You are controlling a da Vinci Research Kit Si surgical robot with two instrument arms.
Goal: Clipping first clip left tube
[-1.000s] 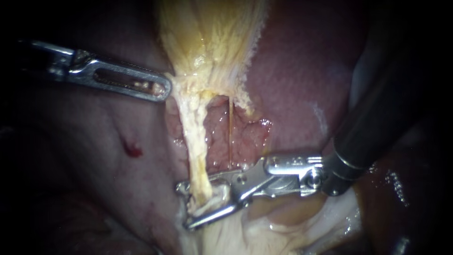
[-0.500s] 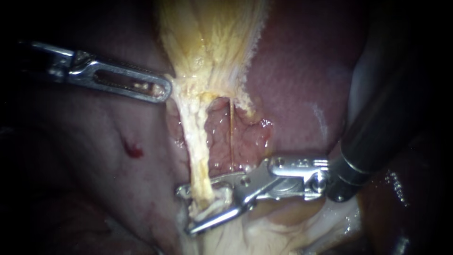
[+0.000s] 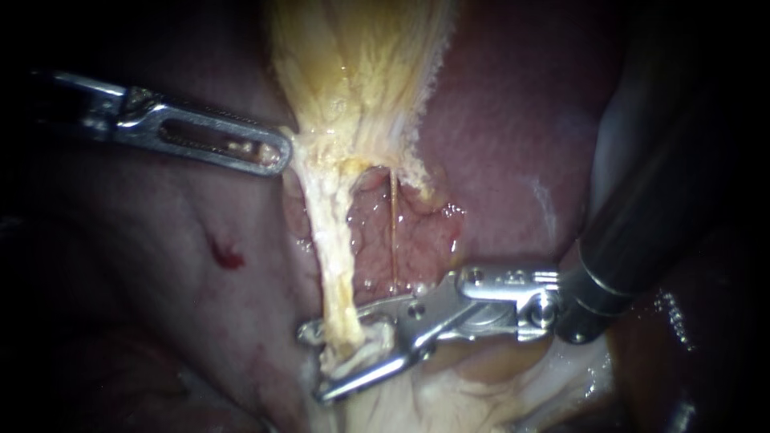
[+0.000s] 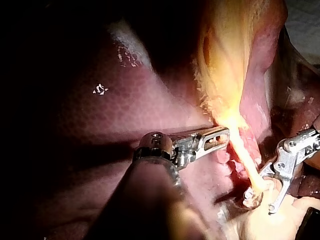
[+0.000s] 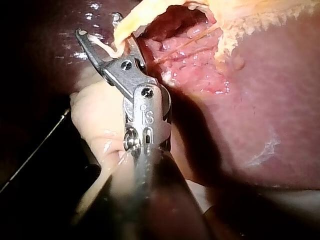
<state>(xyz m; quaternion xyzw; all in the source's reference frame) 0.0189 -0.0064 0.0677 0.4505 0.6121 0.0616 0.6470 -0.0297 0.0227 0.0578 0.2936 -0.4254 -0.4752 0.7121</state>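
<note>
The pale yellow gallbladder (image 3: pixel 361 72) hangs from above and narrows into the left tube (image 3: pixel 337 256), a whitish cord running down. A thinner tube (image 3: pixel 394 232) runs beside it on the right. My right instrument (image 3: pixel 313 361) comes in from the right with its jaws open, one on each side of the left tube's lower end; the right wrist view shows the same straddle by my right instrument (image 5: pixel 100 27). My left instrument (image 3: pixel 277 152) reaches in from the left, its slotted jaws shut on the gallbladder's edge just above the tube, also seen at my left instrument (image 4: pixel 224 136).
Dark red liver (image 3: pixel 513 128) surrounds the field, with a small blood spot (image 3: pixel 228 256) to the left. Raw pink tissue (image 3: pixel 409 240) lies behind the tubes. Pale fatty tissue (image 3: pixel 449 397) sits below my right instrument's jaws.
My right instrument has slid slightly lower along the left tube, jaws still open around it. My left instrument and the gallbladder have held still.
</note>
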